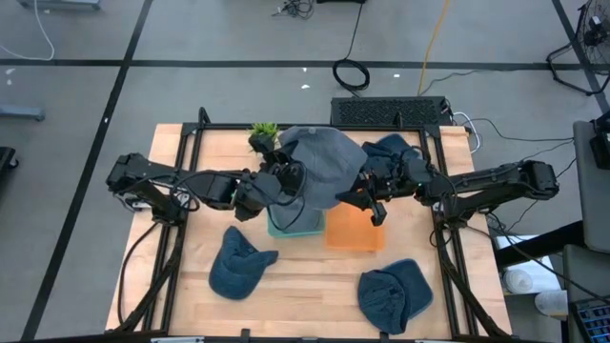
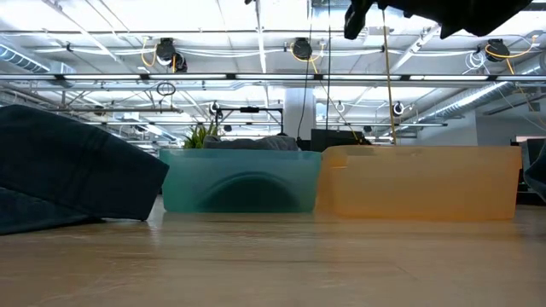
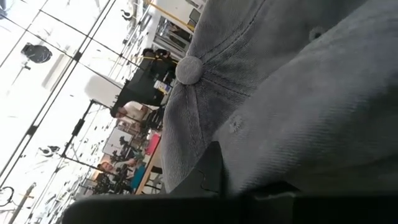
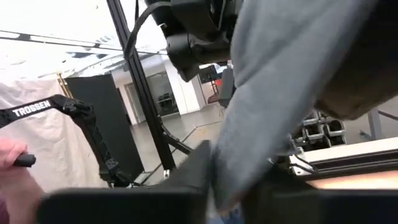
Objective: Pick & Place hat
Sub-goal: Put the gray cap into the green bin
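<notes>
While both arms meet over the middle of the table, you have the grey hat (image 1: 319,164) held up in the air between them, above the teal bin (image 1: 291,225) and beside the orange bin (image 1: 355,231). Your left gripper (image 1: 286,176) is clamped on the hat's one side. Your right gripper (image 1: 367,191) has its fingers (image 4: 199,168) pinching the hat's other edge. Two more hats (image 1: 238,262) lie on the table (image 1: 191,286) nearer its front edge.
</notes>
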